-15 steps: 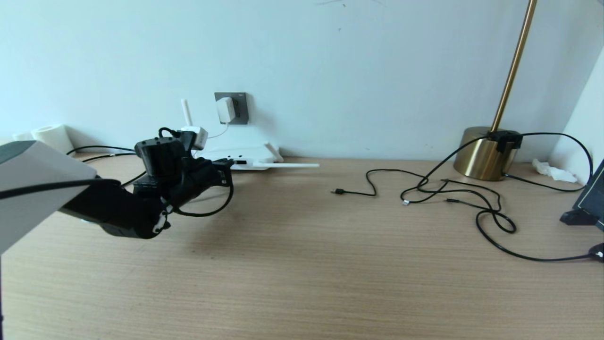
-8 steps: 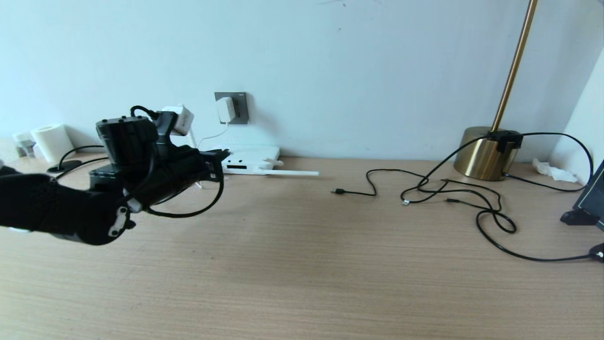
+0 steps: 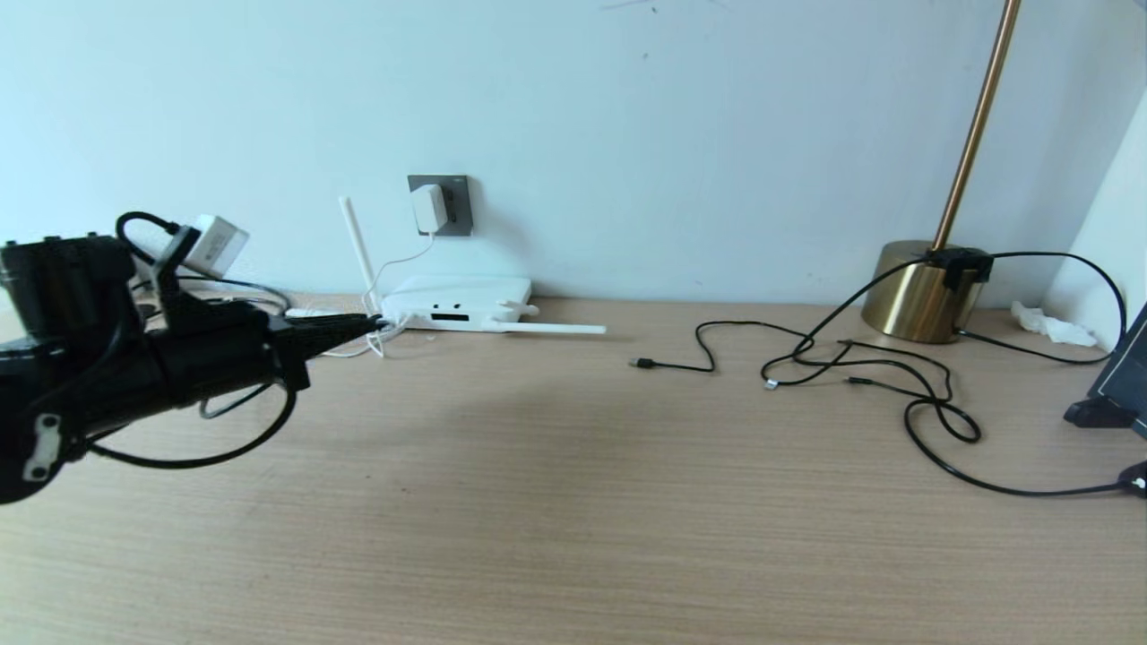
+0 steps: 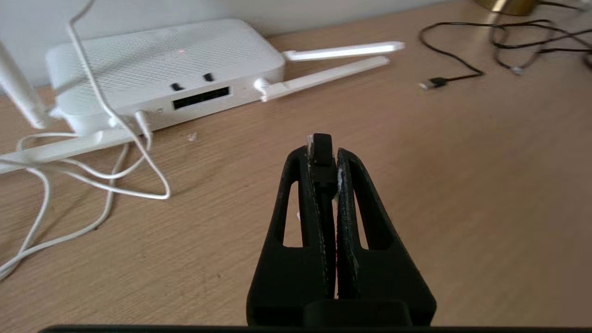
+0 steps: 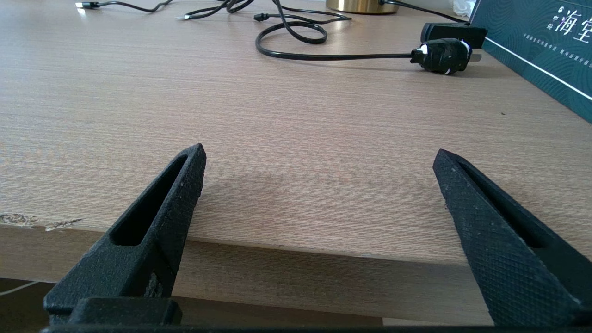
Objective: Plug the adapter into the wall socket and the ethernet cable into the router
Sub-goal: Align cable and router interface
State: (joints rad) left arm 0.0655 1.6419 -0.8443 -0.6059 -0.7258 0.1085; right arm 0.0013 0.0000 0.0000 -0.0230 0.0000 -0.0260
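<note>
My left gripper [image 4: 323,152] has its fingers [image 4: 358,203] pinched nearly shut on the plug end of the ethernet cable [image 4: 322,147], whose black tip pokes out past them. It hangs above the desk [image 3: 573,502], pointing at the router [image 3: 457,300] but clearly short of it; the wide dark port [image 4: 201,97] on the router's near face is empty. The router lies flat at the back of the desk against the wall, one antenna [image 3: 357,242] upright, others lying flat. The adapter [image 3: 428,208] sits in the wall socket [image 3: 457,206] above it, its white cord [image 3: 394,264] trailing down. My right gripper [image 5: 319,185] waits by the near desk edge, fingers spread wide and holding nothing. Loose black cables [image 3: 860,376] lie near the brass lamp base [image 3: 914,291].
</note>
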